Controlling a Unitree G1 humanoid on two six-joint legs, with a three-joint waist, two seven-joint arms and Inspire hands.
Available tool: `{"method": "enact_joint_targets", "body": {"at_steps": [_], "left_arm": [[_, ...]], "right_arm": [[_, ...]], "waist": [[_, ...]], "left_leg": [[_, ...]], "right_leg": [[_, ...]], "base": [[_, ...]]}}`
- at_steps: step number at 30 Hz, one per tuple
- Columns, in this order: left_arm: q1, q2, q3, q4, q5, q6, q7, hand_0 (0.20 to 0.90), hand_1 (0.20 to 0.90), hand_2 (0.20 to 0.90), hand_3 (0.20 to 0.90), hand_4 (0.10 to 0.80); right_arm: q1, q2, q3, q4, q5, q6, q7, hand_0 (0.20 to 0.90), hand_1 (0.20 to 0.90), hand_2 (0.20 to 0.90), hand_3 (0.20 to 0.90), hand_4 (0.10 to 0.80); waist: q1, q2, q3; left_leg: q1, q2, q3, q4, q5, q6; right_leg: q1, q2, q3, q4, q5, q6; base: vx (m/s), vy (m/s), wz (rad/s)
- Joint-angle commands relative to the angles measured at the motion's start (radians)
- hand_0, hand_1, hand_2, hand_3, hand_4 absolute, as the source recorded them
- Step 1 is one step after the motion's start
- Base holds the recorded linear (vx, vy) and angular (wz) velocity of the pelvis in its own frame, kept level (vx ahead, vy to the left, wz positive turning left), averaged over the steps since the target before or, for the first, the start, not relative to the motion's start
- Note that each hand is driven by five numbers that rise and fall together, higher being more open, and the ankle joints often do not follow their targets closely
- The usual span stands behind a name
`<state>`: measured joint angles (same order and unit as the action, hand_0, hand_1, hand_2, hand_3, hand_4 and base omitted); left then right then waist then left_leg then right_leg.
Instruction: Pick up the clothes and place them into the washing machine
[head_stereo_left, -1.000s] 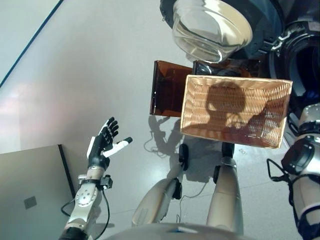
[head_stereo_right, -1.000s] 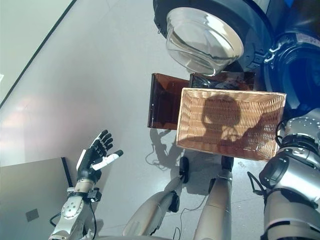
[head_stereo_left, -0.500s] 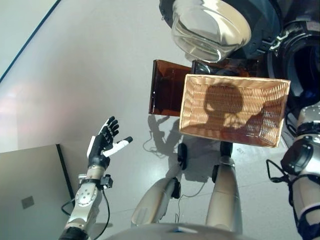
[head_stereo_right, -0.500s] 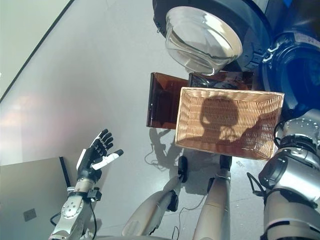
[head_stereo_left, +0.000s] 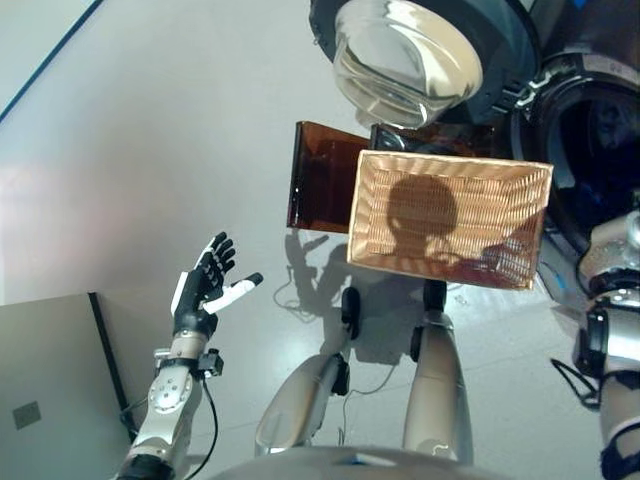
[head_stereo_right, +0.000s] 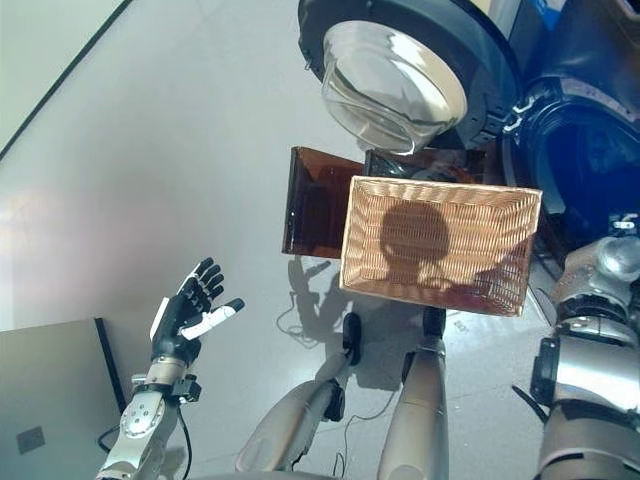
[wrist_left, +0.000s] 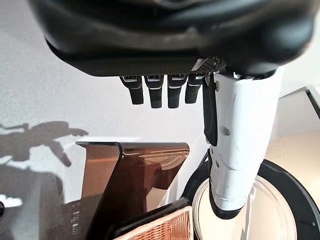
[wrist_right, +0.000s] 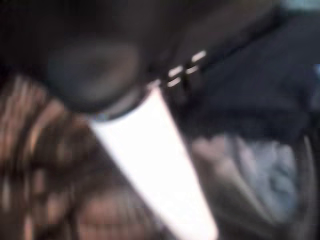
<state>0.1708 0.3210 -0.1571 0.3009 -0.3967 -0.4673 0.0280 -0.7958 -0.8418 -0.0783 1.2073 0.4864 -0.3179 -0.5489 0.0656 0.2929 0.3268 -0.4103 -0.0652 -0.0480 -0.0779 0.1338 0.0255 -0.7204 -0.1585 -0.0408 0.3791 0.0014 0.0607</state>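
Grey floor (head_stereo_left: 150, 150) carries the wicker basket (head_stereo_left: 450, 215), apparently empty; I see no clothes. Washing machine drum (head_stereo_right: 590, 170) sits nearest my right arm. Left hand (head_stereo_left: 205, 290) spread, idle; right hand's state unreadable.

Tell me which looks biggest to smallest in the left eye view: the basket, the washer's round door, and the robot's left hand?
1. Wicker basket
2. Round glass door, partly cut off at the picture's edge
3. Left hand, clearly smallest

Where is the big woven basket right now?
In the left eye view the woven basket sits on the robot's right side, just below the washing machine's open glass door, with a brown translucent bin touching its left edge.
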Motion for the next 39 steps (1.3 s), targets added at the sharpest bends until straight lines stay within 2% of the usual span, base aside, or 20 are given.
{"method": "enact_joint_targets", "body": {"at_steps": [1,6,7,12,15,22,27,32,34,35,36,39], "left_arm": [[0.066,0.049,0.071,-0.056,0.004,-0.102,-0.007,0.900,0.900,0.900,0.900,0.800],[0.064,0.059,0.074,-0.062,0.013,-0.099,-0.013,0.900,0.900,0.900,0.900,0.800],[0.064,0.062,0.074,-0.060,0.018,-0.099,-0.015,0.900,0.900,0.900,0.900,0.800],[0.063,0.064,0.085,-0.065,0.032,-0.105,-0.006,0.900,0.900,0.900,0.900,0.800],[0.070,0.053,0.093,-0.065,0.049,-0.104,-0.003,0.900,0.900,0.900,0.900,0.800],[0.058,0.032,0.090,-0.038,0.070,-0.106,0.004,0.900,0.900,0.900,0.900,0.800],[0.063,0.014,0.105,-0.015,0.089,-0.107,0.007,0.900,0.900,0.900,0.900,0.800],[0.062,0.001,0.115,0.007,0.111,-0.099,0.022,0.900,0.900,0.900,0.900,0.800],[0.055,-0.004,0.127,0.017,0.136,-0.095,0.044,0.900,0.900,0.900,0.900,0.800],[0.055,-0.004,0.127,0.017,0.136,-0.095,0.044,0.900,0.900,0.900,0.900,0.800],[0.053,-0.011,0.140,0.024,0.148,-0.094,0.062,0.900,0.900,0.900,0.900,0.800],[0.051,-0.020,0.156,0.050,0.177,-0.084,0.084,0.900,0.900,0.900,0.900,0.800]], "right_arm": [[0.054,-0.106,0.135,-0.024,-0.234,0.009,-0.006,0.900,0.900,0.900,0.900,0.800],[0.062,-0.095,0.190,-0.006,-0.345,0.049,-0.001,0.900,0.900,0.900,0.900,0.800],[0.069,-0.096,0.213,0.011,-0.418,0.076,-0.022,0.900,0.900,0.900,0.900,0.800],[0.101,-0.068,0.228,-0.019,-0.481,0.074,-0.023,0.900,0.900,0.900,0.900,0.800],[0.180,-0.043,0.246,-0.102,-0.575,0.083,-0.015,0.900,0.900,0.900,0.900,0.800],[0.211,0.011,0.285,-0.062,-0.684,0.113,-0.036,0.900,0.900,0.900,0.900,0.800],[0.323,0.072,0.332,-0.192,-0.795,0.112,0.001,0.900,0.900,0.900,0.900,0.800],[0.379,0.136,0.314,-0.153,-0.787,0.111,0.010,0.900,0.900,0.900,0.900,0.800],[0.406,0.204,0.278,-0.137,-0.722,0.094,0.020,0.900,0.900,0.900,0.900,0.800],[0.406,0.204,0.277,-0.137,-0.722,0.094,0.020,0.900,0.900,0.900,0.900,0.800],[0.436,0.253,0.253,-0.137,-0.645,0.073,0.040,0.900,0.900,0.900,0.900,0.800],[0.468,0.304,0.235,-0.161,-0.601,0.059,0.056,0.900,0.900,0.900,0.900,0.800]], "waist": [[0.020,-0.001,-0.108],[0.023,-0.013,-0.111],[0.023,-0.016,-0.108],[0.025,-0.027,-0.112],[0.017,-0.050,-0.109],[0.018,-0.078,-0.126],[0.004,-0.120,-0.133],[0.000,-0.150,-0.144],[-0.001,-0.171,-0.157],[-0.002,-0.171,-0.156],[-0.003,-0.187,-0.167],[-0.009,-0.208,-0.178]], "left_leg": [[0.007,0.017,-0.003,-0.009,-0.061,-0.096],[0.000,0.014,-0.009,-0.009,-0.055,-0.094],[0.007,0.012,-0.016,-0.009,-0.056,-0.092],[0.004,0.011,-0.022,-0.009,-0.053,-0.089],[0.027,0.013,-0.026,-0.009,-0.058,-0.087],[0.045,0.016,-0.033,-0.009,-0.063,-0.085],[0.093,0.027,-0.036,-0.009,-0.071,-0.085],[0.143,0.032,-0.046,-0.009,-0.080,-0.084],[0.178,0.037,-0.048,-0.009,-0.087,-0.081],[0.178,0.037,-0.048,-0.009,-0.087,-0.081],[0.197,0.041,-0.048,-0.009,-0.093,-0.079],[0.222,0.048,-0.042,-0.009,-0.101,-0.077]], "right_leg": [[0.070,0.040,-0.018,-0.111,-0.011,-0.012],[0.073,0.039,-0.022,-0.123,0.002,-0.010],[0.079,0.038,-0.022,-0.121,0.002,-0.009],[0.085,0.035,-0.026,-0.130,0.012,-0.006],[0.119,0.034,-0.033,-0.144,0.014,-0.004],[0.172,0.038,-0.046,-0.197,0.029,-0.001],[0.254,0.048,-0.063,-0.230,0.031,0.002],[0.345,0.056,-0.083,-0.281,0.034,0.006],[0.401,0.065,-0.091,-0.317,0.035,0.007],[0.401,0.065,-0.091,-0.317,0.035,0.007],[0.431,0.069,-0.098,-0.342,0.037,0.009],[0.469,0.073,-0.102,-0.372,0.039,0.011]], "base": [[-0.023,0.023,0.06],[-0.016,0.024,0.05],[-0.021,0.037,0.05],[-0.006,0.019,0.03],[0.010,0.003,0.01],[0.017,0.003,-0.01],[0.063,-0.022,0.02],[0.088,-0.032,0.02],[0.088,-0.025,-0.02],[0.076,-0.023,-0.03],[0.074,-0.015,-0.05],[0.072,0.000,-0.07]]}}
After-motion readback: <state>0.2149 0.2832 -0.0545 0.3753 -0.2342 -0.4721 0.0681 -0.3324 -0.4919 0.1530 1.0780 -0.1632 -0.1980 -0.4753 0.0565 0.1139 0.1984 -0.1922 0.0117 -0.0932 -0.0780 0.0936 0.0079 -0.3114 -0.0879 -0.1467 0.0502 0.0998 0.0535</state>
